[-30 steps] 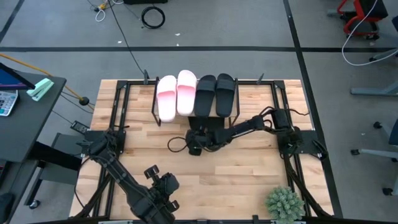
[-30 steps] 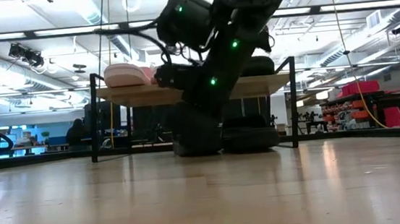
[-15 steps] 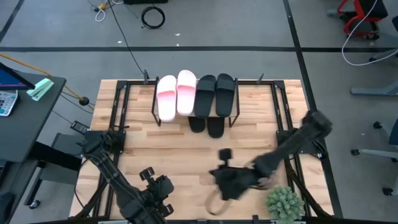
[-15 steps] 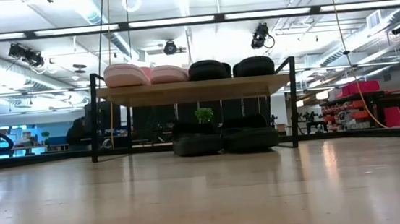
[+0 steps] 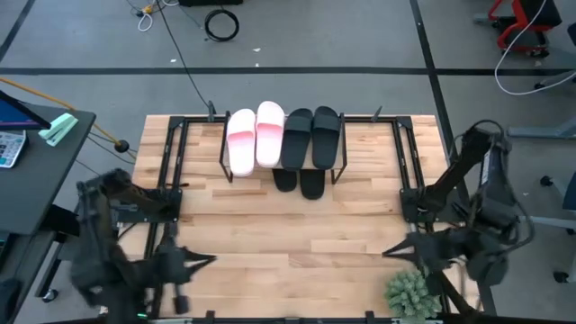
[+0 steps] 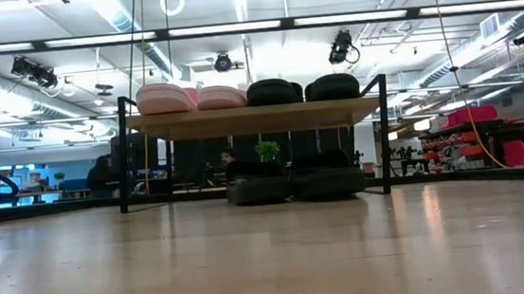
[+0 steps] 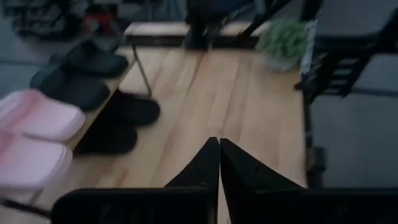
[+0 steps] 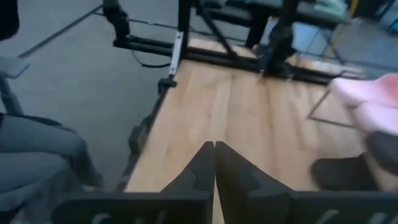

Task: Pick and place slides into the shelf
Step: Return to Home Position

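Note:
The shelf (image 6: 255, 119) stands at the table's far middle. On its plank lie two pale pink slides (image 5: 241, 139) (image 5: 269, 132) and two black slides (image 5: 297, 135) (image 5: 325, 135). Two more black slides (image 5: 285, 180) (image 5: 312, 184) rest on the table under the plank, their ends poking out toward the near side. My left gripper (image 7: 219, 149) is shut and empty, raised over the near left corner (image 5: 202, 261). My right gripper (image 8: 214, 152) is shut and empty, raised by the table's right edge (image 5: 391, 252).
A small potted plant (image 5: 411, 294) stands at the near right corner, close to my right arm. Black metal frame rails (image 5: 171, 153) (image 5: 409, 162) run along both sides of the table. Bare wooden tabletop (image 5: 288, 243) lies between the arms.
My right gripper has pulled back from the shelf's near side, swung toward the near right corner and risen, empty. My left arm has swung from the near edge toward the left edge and lifted. The two black slides stay under the plank.

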Action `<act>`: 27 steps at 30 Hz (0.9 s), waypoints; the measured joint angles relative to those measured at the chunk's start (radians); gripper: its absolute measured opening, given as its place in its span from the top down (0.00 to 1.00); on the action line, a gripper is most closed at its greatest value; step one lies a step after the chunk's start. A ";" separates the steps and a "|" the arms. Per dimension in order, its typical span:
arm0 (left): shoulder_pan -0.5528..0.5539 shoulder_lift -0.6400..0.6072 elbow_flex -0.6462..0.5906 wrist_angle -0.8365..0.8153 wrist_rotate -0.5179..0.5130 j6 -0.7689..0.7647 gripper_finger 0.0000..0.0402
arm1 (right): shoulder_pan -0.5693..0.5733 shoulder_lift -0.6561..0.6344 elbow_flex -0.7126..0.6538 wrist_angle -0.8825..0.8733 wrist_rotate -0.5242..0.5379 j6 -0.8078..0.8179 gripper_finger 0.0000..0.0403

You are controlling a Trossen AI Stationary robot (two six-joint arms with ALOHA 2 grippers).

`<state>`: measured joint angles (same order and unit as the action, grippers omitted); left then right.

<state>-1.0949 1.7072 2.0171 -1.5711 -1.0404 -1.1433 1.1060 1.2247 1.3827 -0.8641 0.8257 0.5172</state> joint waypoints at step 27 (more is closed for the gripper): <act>-0.001 -0.454 -1.041 0.035 -0.531 -0.928 0.92 | -0.268 -0.643 -1.018 1.192 -0.534 -0.452 0.96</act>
<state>-1.0957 1.2533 0.9760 -1.5363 -1.5714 -2.0718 0.8385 0.5820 0.3647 0.3275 0.2912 0.0651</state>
